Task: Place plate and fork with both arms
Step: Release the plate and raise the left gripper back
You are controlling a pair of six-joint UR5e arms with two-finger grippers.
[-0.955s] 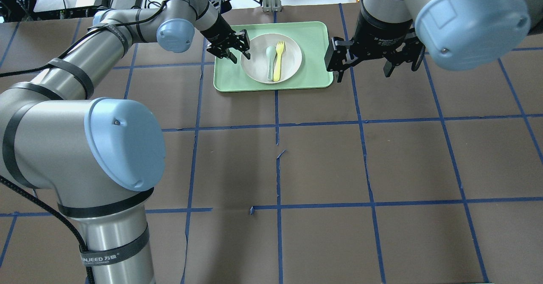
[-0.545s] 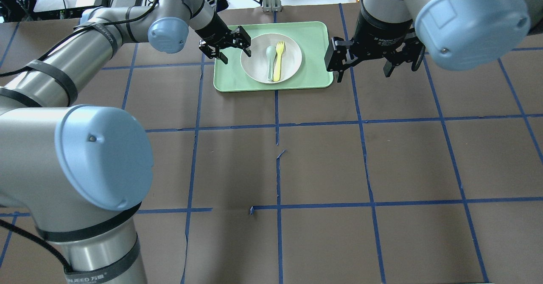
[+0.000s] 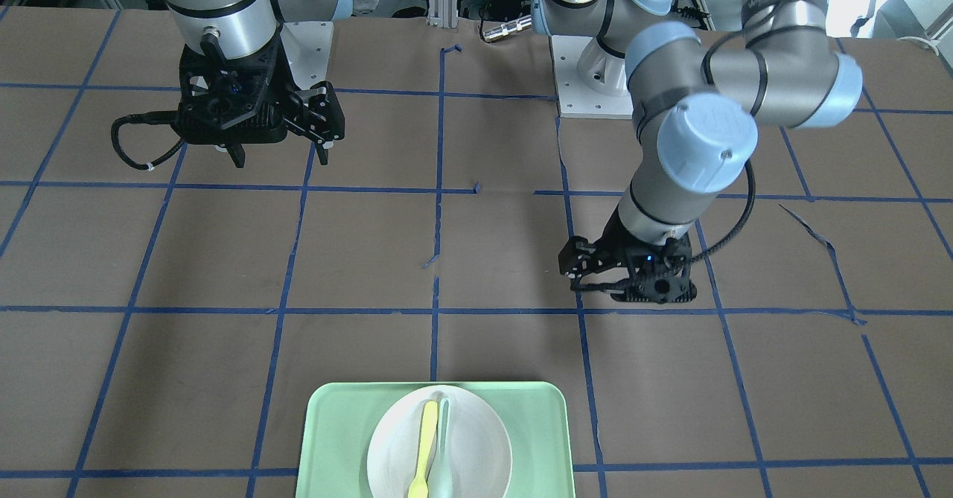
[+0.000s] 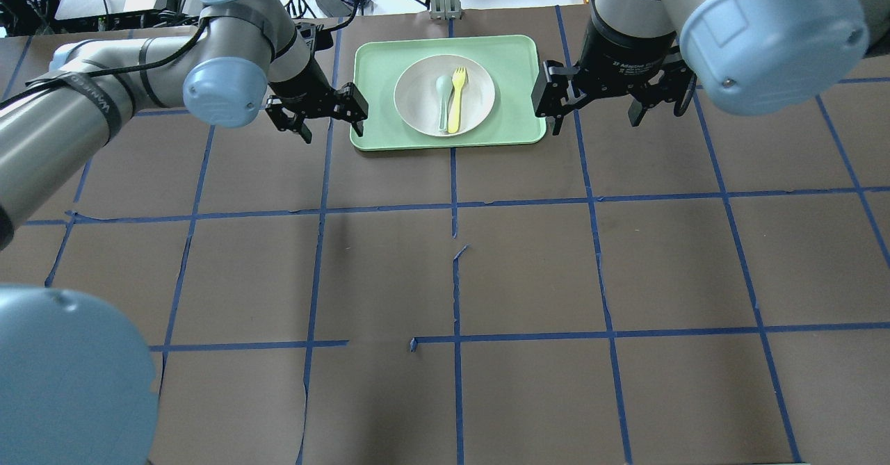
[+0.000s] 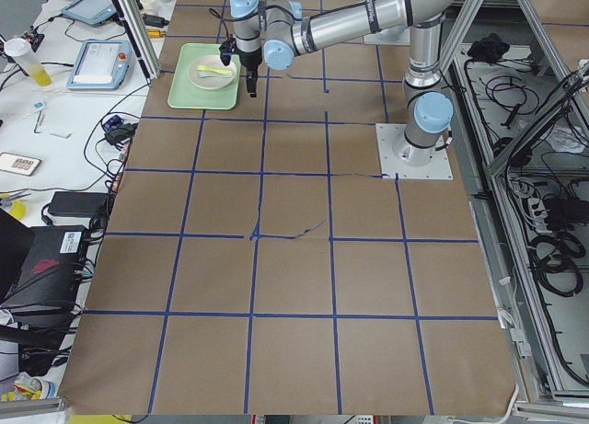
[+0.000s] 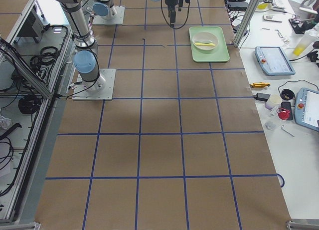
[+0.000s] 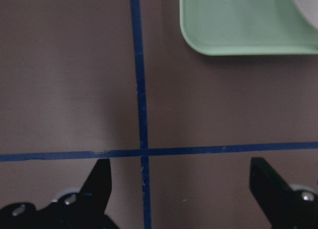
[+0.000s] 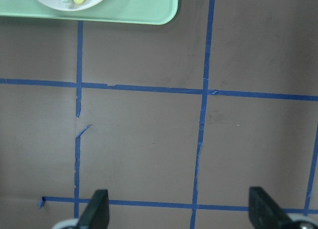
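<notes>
Brown worktop [image 4: 528, 263]: left tool [image 4: 332, 123], wide apart, empty, withdrawn from plate [image 4: 421, 96] toward 9 o'clock; right tool [image 4: 595, 119] wide apart, empty, still; plate ungrasped.

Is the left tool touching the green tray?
Apart. The left wrist view shows bare table between the left tool and the green tray.

White lettering is showing on the black body of the right gripper [image 4: 596, 121], reading "Adaptive", with the rest too small to read. A black strap [image 4: 89, 95] on the left arm [image 4: 49, 121] is carrying "WANJEED".
</notes>
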